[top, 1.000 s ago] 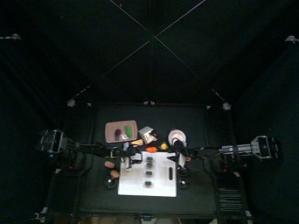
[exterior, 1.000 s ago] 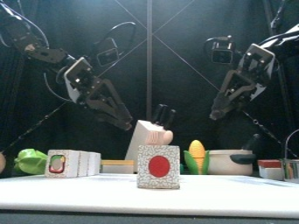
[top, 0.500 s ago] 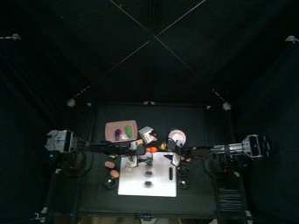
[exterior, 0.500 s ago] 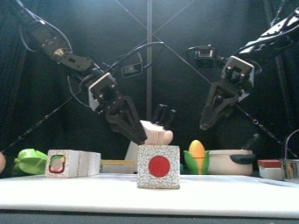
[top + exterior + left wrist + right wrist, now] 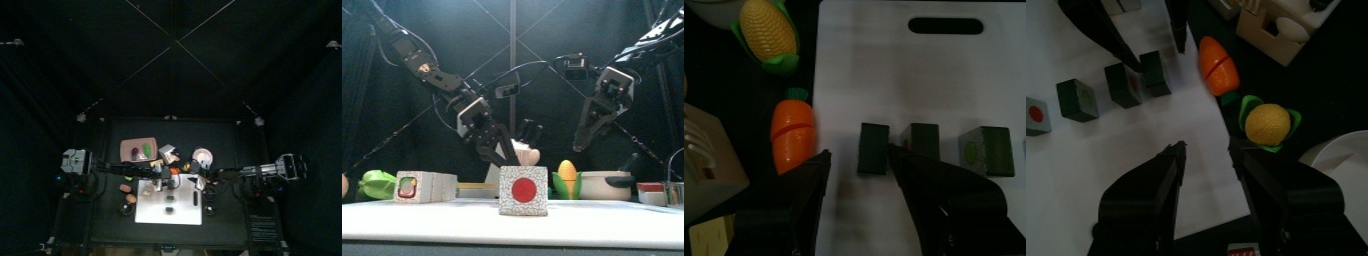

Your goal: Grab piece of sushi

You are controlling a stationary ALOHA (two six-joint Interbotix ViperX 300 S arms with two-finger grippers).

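Dark sushi piece (image 5: 875, 150) at frame centre, framed by spread left gripper (image 5: 861, 166) jaws — judged light, rigid; best pinched across flat sides.

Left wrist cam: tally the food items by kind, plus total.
Dark green sushi pieces: 3
Orange carrot: 1
Yellow corn cob: 1
Yellow-topped sushi piece: 1
Total: 6

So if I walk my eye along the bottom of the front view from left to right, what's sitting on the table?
Green pepper → white box with red-and-green sides → white block with a red dot → corn cob → pot with a dark handle → small red-and-white piece at the right edge.
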